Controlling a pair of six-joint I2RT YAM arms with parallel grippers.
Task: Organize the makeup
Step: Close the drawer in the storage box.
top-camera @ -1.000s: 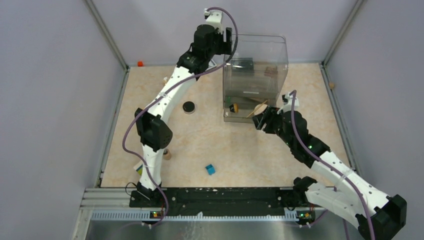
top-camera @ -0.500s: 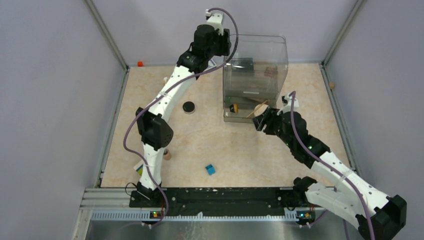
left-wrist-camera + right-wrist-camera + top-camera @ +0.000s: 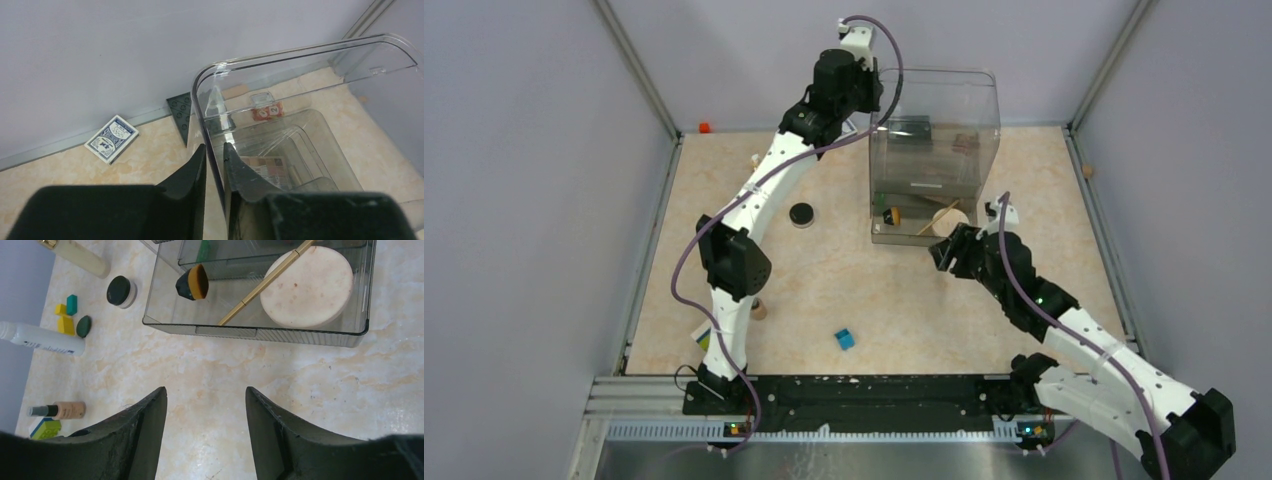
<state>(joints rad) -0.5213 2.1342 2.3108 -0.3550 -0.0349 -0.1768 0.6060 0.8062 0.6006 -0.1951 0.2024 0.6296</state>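
At the table's far side, the left gripper point(image 3: 214, 150) pinches a wall of the clear organizer point(image 3: 300, 52); any pull could tip it, spilling the beige round disc point(image 3: 306, 287) from its drawer point(image 3: 250, 332). The right gripper point(image 3: 205, 392) hangs apart, empty, near the drawer.

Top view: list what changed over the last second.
The left gripper closed on a wall of the clear organizer. The right gripper backed away from the beige round disc toward its base, jaws open, leaving the disc in the organizer's tray. Black compact and blue cube stayed put.
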